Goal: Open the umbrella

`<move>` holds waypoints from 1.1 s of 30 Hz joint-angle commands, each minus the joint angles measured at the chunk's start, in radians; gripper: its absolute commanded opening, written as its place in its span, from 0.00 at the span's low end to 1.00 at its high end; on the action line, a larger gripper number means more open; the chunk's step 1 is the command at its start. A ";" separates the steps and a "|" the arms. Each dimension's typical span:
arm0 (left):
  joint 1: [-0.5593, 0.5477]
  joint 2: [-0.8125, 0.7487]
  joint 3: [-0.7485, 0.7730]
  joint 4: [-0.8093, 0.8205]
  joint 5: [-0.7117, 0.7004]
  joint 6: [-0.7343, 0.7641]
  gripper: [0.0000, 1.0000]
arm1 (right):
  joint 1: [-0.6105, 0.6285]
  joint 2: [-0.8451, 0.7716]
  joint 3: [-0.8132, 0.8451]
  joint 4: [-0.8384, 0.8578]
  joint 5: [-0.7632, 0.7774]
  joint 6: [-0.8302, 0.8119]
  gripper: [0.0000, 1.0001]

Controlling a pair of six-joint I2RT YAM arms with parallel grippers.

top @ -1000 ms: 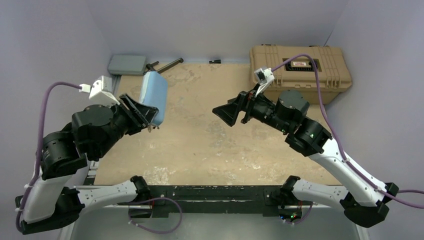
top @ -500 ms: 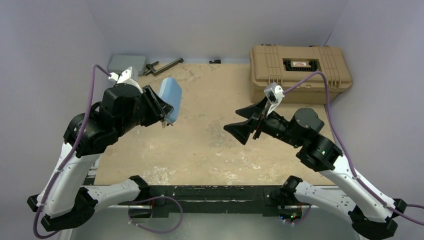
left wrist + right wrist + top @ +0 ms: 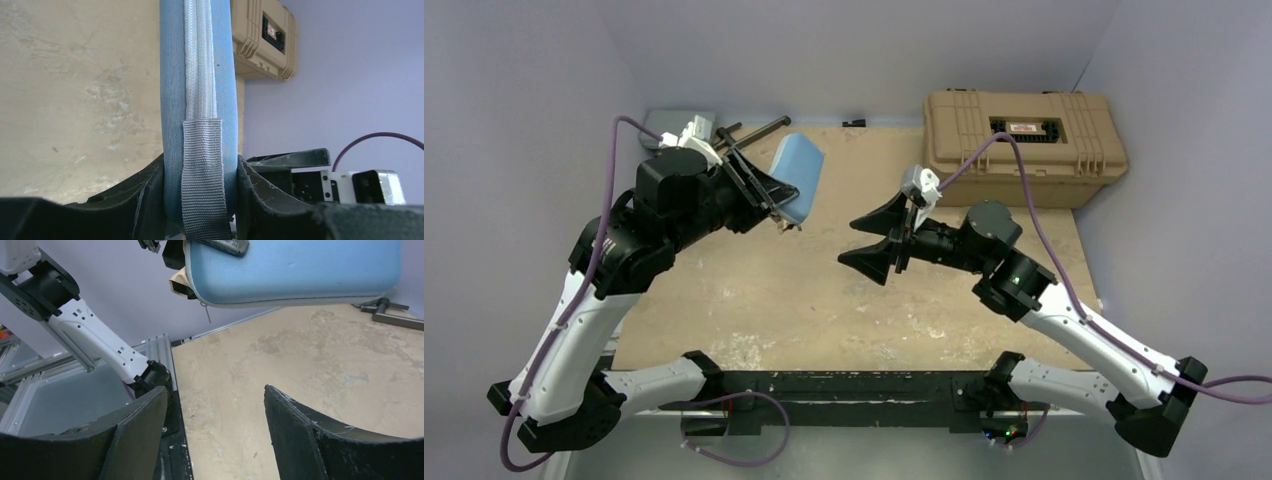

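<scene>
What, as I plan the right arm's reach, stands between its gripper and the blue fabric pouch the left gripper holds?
Nothing visible: only open air separates the right gripper from the blue fabric zip pouch clamped in the left gripper. Only a scrap of beige fabric shows at its end.

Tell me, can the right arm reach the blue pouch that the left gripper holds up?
Probably yes: the right gripper, its jaws open, faces the blue pouch, and nothing stands between them.

Blue pouch (image 3: 197, 75) cut off at top (left wrist view); grey case (image 3: 664, 118) half behind left arm (image 3: 674, 195).
</scene>
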 commanded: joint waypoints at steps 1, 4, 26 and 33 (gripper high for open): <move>0.008 -0.012 -0.012 0.212 0.023 -0.054 0.00 | 0.022 0.044 0.044 0.158 -0.041 -0.031 0.68; 0.006 -0.012 -0.034 0.246 0.026 -0.062 0.00 | 0.036 0.070 0.054 0.200 -0.017 -0.034 0.65; 0.002 -0.067 -0.136 0.448 0.075 -0.041 0.00 | 0.069 0.151 0.098 0.263 0.082 -0.063 0.50; -0.027 -0.067 -0.134 0.451 0.064 -0.029 0.00 | 0.071 0.172 0.117 0.273 0.075 -0.043 0.46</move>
